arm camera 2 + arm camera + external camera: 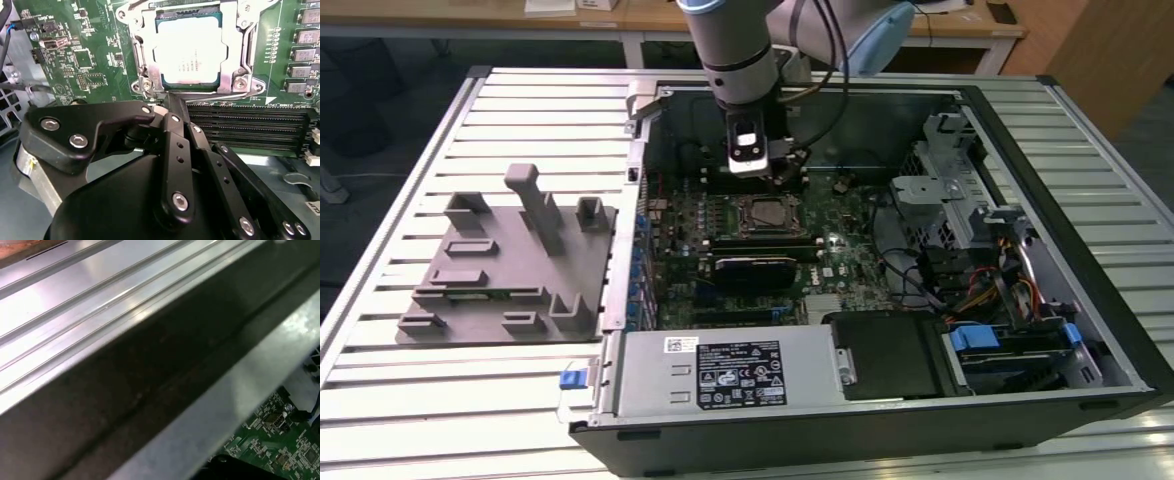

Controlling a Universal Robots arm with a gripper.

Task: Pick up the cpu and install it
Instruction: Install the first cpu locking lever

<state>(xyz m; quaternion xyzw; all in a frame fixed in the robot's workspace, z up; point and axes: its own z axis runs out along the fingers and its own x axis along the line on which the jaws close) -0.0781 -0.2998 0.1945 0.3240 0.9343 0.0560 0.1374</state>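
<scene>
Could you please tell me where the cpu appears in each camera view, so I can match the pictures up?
Exterior view: the cpu sits in the socket at the middle of the motherboard, just below the gripper.
Second wrist view: the cpu lies in the metal socket frame, just beyond the gripper's black linkage.
First wrist view: the cpu is not in it.
Shared landmark: the green motherboard.

Even overhead light fills the exterior view, leaving the slatted desk (400,400) bright and the interior of the computer case (1067,330) darker. In the second wrist view the cpu (189,50) lid is washed out by glare, while the near end effector (172,107) looks sharp. The first wrist view is blurred, with bright sheen on metal ribs (75,295) and a deep shadow band.
</scene>
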